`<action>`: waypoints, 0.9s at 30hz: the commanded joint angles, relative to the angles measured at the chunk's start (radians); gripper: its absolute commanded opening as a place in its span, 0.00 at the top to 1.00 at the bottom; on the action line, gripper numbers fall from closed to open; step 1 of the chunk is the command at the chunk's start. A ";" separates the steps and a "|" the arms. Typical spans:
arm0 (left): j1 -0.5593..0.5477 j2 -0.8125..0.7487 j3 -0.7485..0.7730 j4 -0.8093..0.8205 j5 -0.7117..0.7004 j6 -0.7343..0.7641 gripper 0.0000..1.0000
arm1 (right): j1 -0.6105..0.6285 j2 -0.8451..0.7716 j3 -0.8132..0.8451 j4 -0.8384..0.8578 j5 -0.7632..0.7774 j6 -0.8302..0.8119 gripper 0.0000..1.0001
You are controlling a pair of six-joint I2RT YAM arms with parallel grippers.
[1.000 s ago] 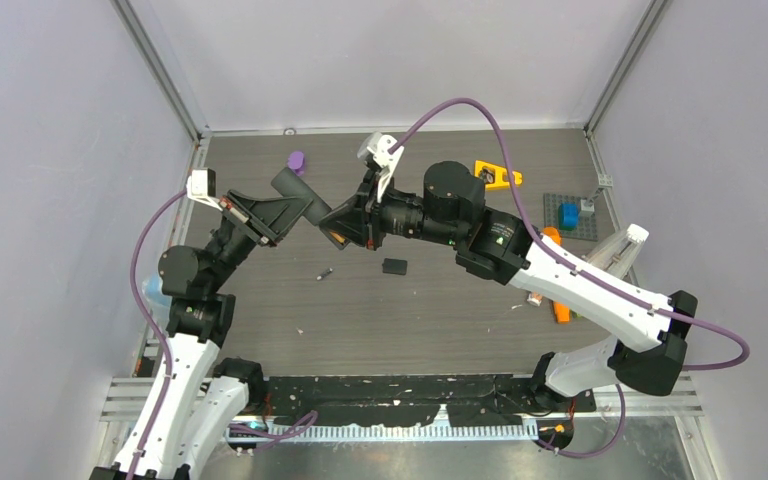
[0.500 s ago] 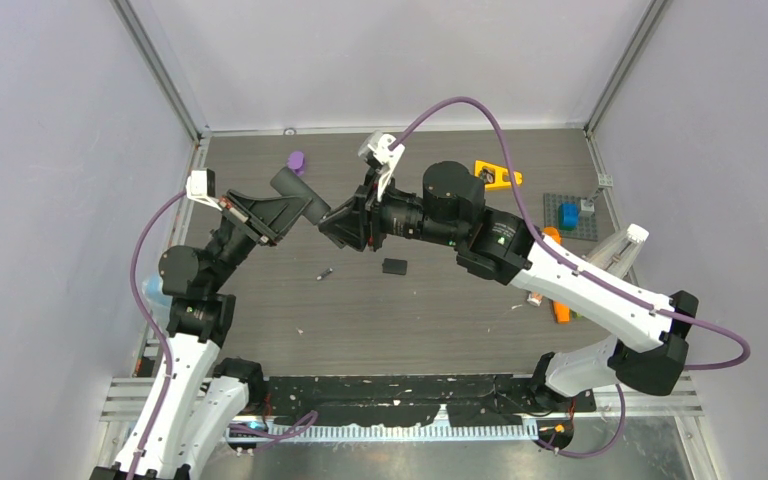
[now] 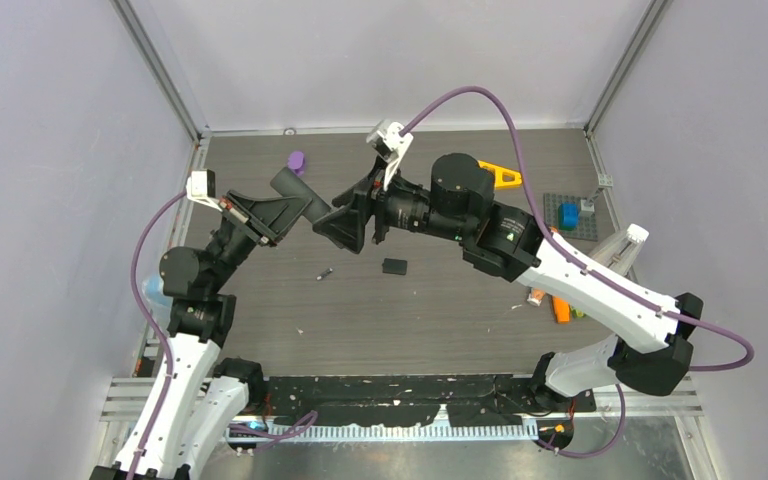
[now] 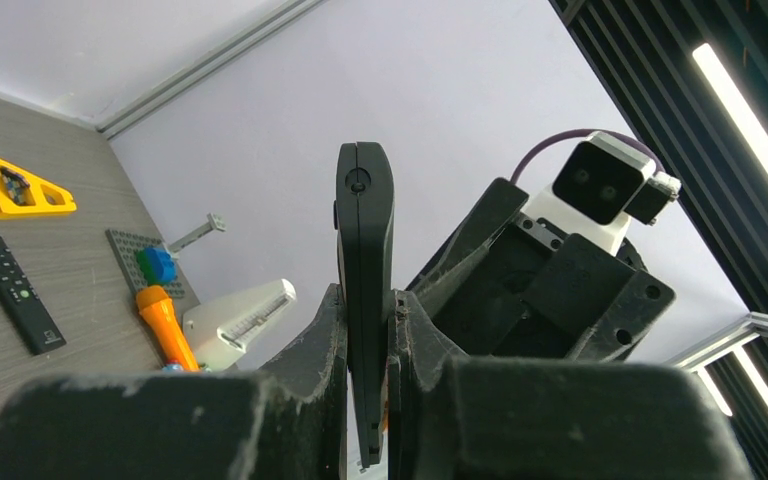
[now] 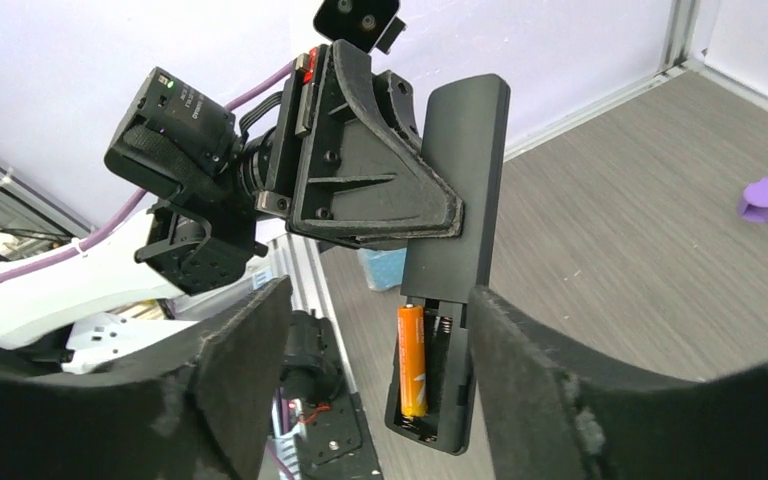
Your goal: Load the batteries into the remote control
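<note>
My left gripper is shut on a black remote control and holds it in the air, back cover off. In the right wrist view the remote shows its open battery compartment. One orange battery lies in the left slot, and the slot beside it shows a bare spring. My right gripper stands open just in front of that compartment, with nothing between its fingers. In the left wrist view the remote stands edge-on between the shut jaws of the left gripper. A small dark grey battery lies on the table.
A small black cover piece lies on the table under the right arm. At the right are a yellow triangle, a blue brick on a grey plate and a long orange stick. A second black remote lies flat. A purple piece sits at the back.
My right gripper has opened from shut and let go of the orange battery, which now sits in the remote's compartment. The left arm has held still.
</note>
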 commanded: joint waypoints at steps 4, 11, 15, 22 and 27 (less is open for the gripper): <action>0.005 -0.015 -0.001 0.102 -0.036 0.011 1.00 | -0.021 -0.043 0.085 -0.044 0.058 0.157 0.02; 0.005 0.003 0.023 0.139 -0.057 0.019 1.00 | -0.105 0.007 0.092 -0.196 0.031 0.443 0.04; 0.005 0.009 0.031 0.145 -0.053 0.027 1.00 | -0.111 0.015 0.046 -0.123 -0.014 0.530 0.04; 0.005 0.003 0.022 0.149 -0.059 0.035 1.00 | -0.131 0.065 0.042 -0.045 -0.120 0.636 0.04; 0.005 -0.001 0.022 0.147 -0.063 0.043 1.00 | -0.136 0.082 0.015 -0.009 -0.156 0.696 0.01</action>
